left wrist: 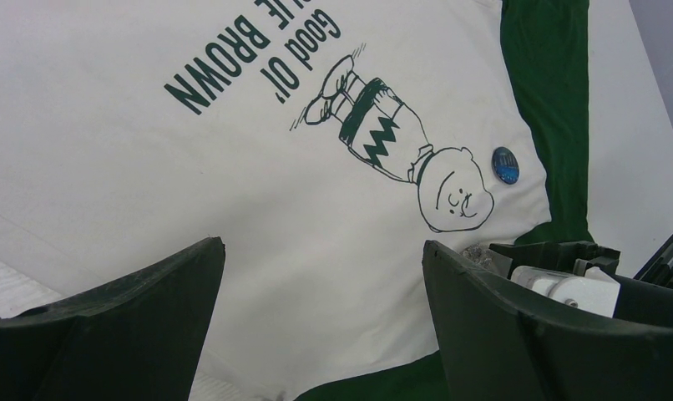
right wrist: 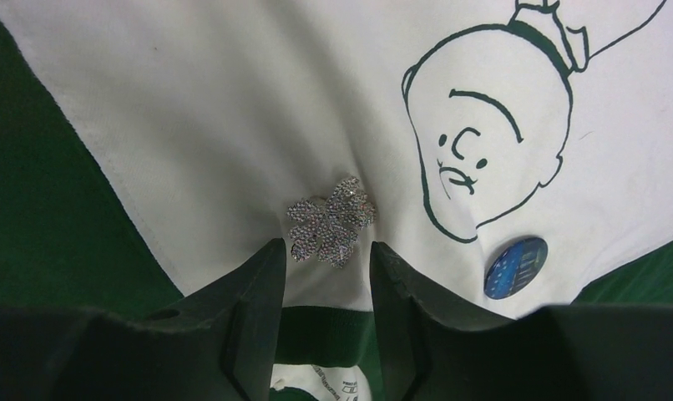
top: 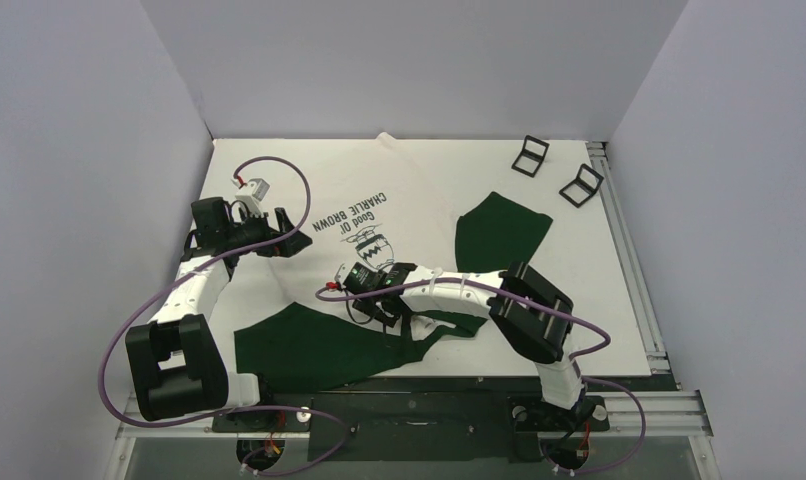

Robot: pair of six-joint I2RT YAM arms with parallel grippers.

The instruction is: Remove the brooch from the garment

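Our right tool (right wrist: pixel 325 251), jaws narrowly parted and gripping nothing, has the sparkly silver rhinestone flower brooch (right wrist: pixel 330 220) just past its fingertips, pinned on the white green-trimmed T-shirt (right wrist: pixel 191 125). Our left tool (left wrist: pixel 323 246) gapes wide, empty.

Overhead looks down — close wrist views share the garment (left wrist: pixel 149 209).

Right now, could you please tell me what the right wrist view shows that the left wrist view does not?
Only the right wrist view shows the rhinestone brooch in full, just ahead of the open right gripper. Only the left wrist view shows the green lettering, the figure's zigzag shirt and the open left gripper. Both show the white garment, the cartoon face and a round blue badge.
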